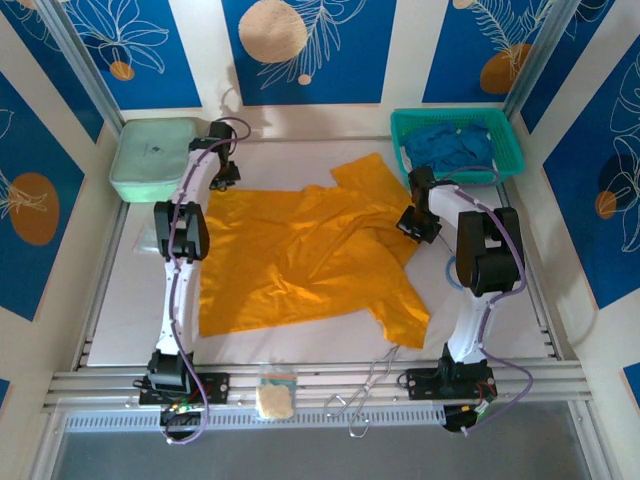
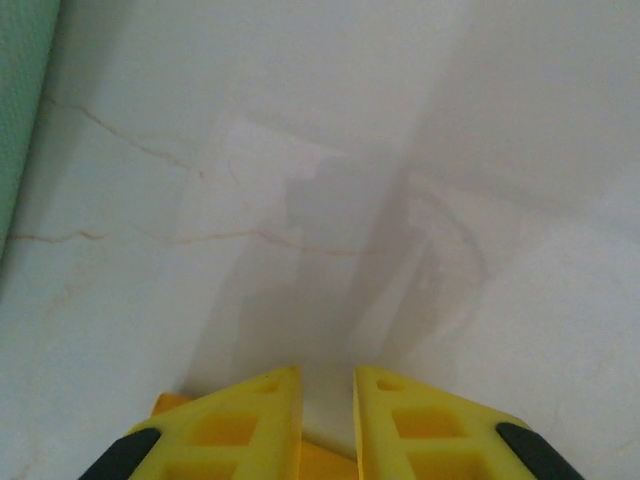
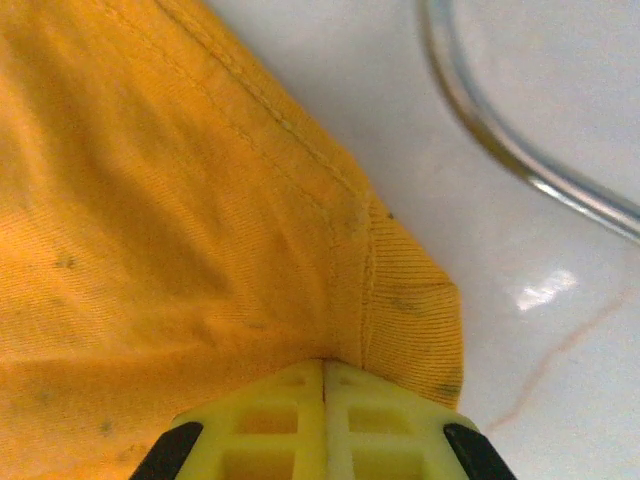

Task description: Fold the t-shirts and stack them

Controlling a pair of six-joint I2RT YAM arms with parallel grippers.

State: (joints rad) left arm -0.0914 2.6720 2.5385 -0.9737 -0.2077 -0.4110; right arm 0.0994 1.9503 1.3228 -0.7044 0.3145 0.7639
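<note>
The mustard-orange t-shirt [image 1: 300,260] is nipped at a stitched hem corner by the right gripper [image 3: 323,368], its jaws pressed fully together on the cloth just in front of the teal mesh basket [image 1: 452,113]; this hold looks meant for drawing that side over into a fold. The left gripper [image 2: 327,378], well left of the basket at the shirt's far corner, has its jaws a narrow slit apart with white table between their tips, and holds no cloth. From both grippers the shirt spreads open and rumpled, away from the basket holding the deep blue t-shirts [image 1: 450,148].
</note>
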